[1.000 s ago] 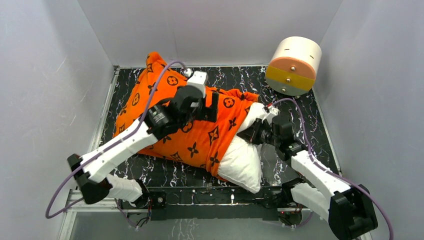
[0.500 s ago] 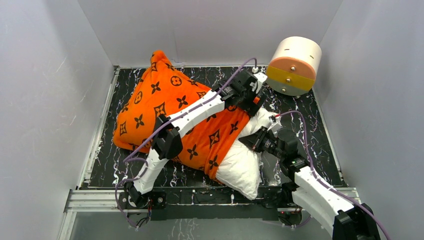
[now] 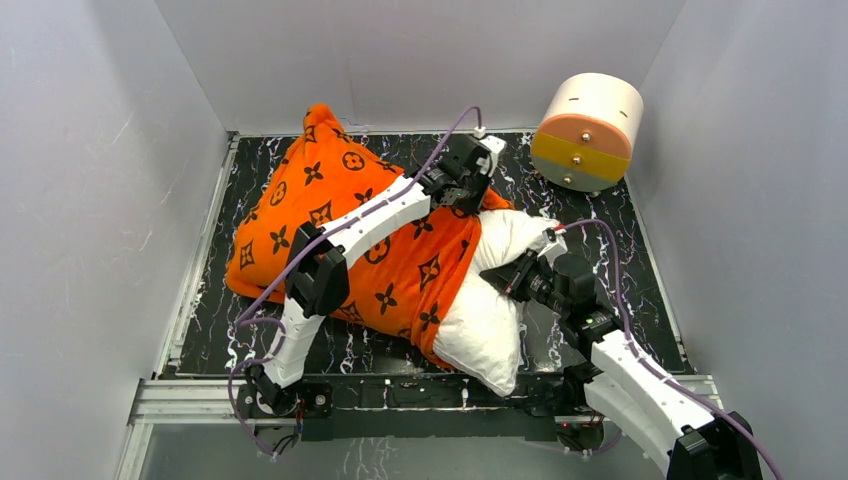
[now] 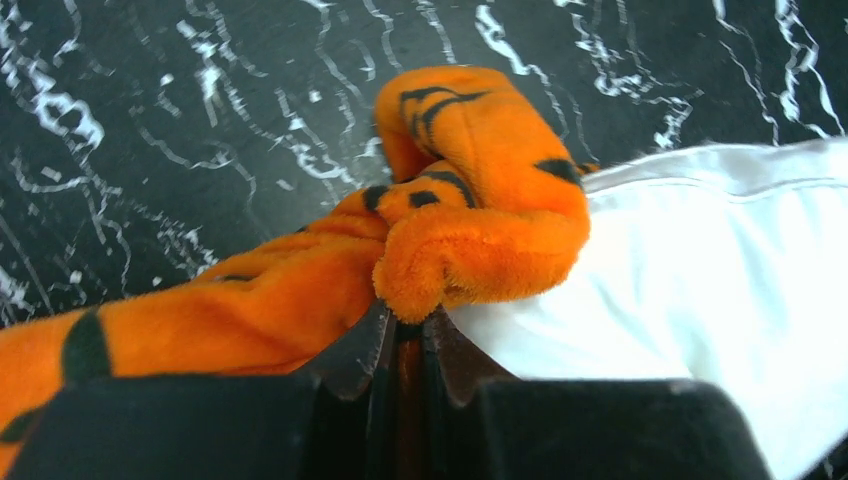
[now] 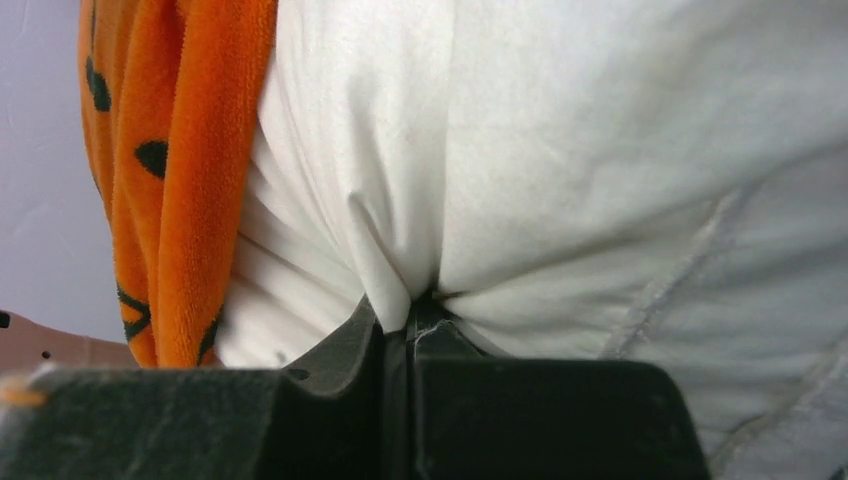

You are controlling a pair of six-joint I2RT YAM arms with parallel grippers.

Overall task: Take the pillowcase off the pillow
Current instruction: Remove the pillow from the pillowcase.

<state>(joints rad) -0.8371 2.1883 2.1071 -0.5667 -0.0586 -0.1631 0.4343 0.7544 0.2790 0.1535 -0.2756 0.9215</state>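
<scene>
The orange pillowcase (image 3: pixel 335 230) with black motifs lies across the table and covers most of the white pillow (image 3: pixel 490 320), whose bare end sticks out at the front right. My left gripper (image 3: pixel 468 197) reaches over the case to its open edge at the back and is shut on a bunched fold of the pillowcase (image 4: pixel 470 250), beside the pillow (image 4: pixel 720 270). Lower to the right, my right gripper (image 3: pixel 503 277) is shut on a pinch of the pillow's white cloth (image 5: pixel 420 270), with the pillowcase's hem (image 5: pixel 180 180) hanging just to its left.
A white-and-orange round drum (image 3: pixel 587 130) leans at the back right corner. Grey walls close in the black marbled table (image 3: pixel 650 270) on three sides. A metal rail (image 3: pixel 400 395) runs along the near edge between the arm bases.
The left arm swung from the middle of the pillowcase to its open edge at the back right, and its jaws closed on the fabric. The right gripper stayed gripping the pillow.
</scene>
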